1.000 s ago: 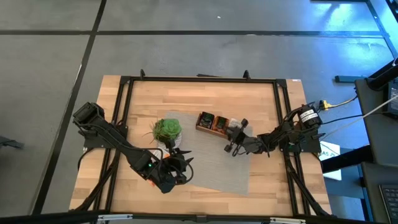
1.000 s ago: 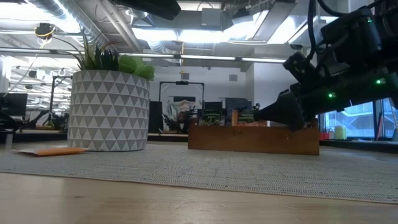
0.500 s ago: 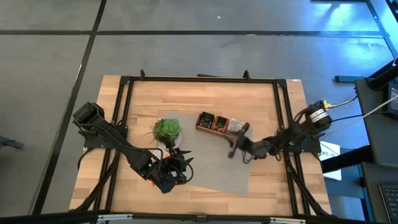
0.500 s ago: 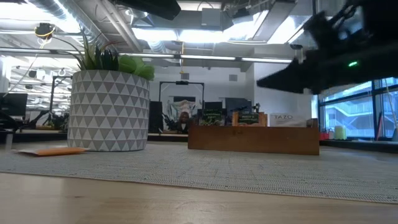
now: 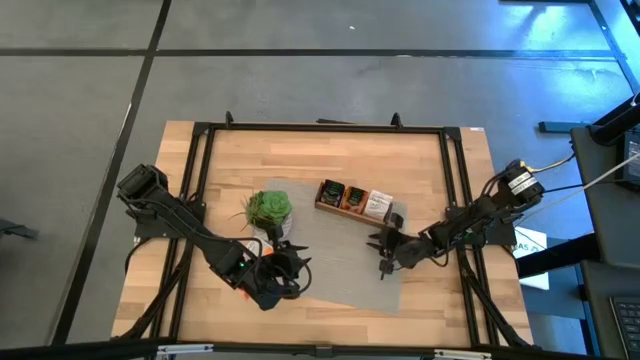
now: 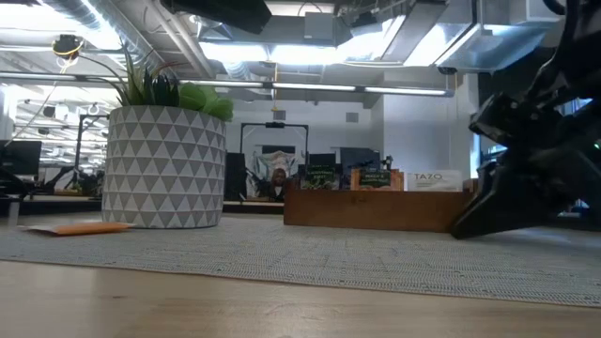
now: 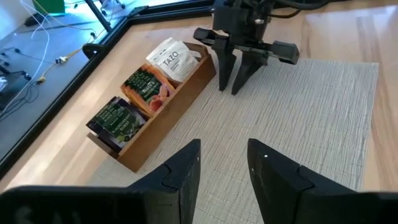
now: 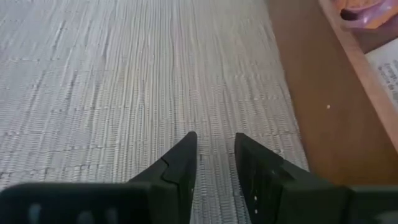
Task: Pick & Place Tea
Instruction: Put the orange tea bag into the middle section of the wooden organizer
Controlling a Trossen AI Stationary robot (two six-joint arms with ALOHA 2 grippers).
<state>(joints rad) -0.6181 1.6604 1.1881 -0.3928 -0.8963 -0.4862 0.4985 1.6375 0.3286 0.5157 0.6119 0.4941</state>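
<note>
While the right end effector (image 5: pixel 385 262) is hanging empty over the grey mat (image 5: pixel 330 255), fingers a little apart, the one loose orange tea bag (image 6: pixel 73 227) is lying flat on the mat beside the plant pot (image 6: pixel 163 166), well off toward the left arm. The left end effector (image 7: pixel 222 169), empty with fingers apart, is sitting nearer. Wooden box (image 7: pixel 163 103): one, three compartments, each holding tea bags, count unclear. Plant: one.
</note>
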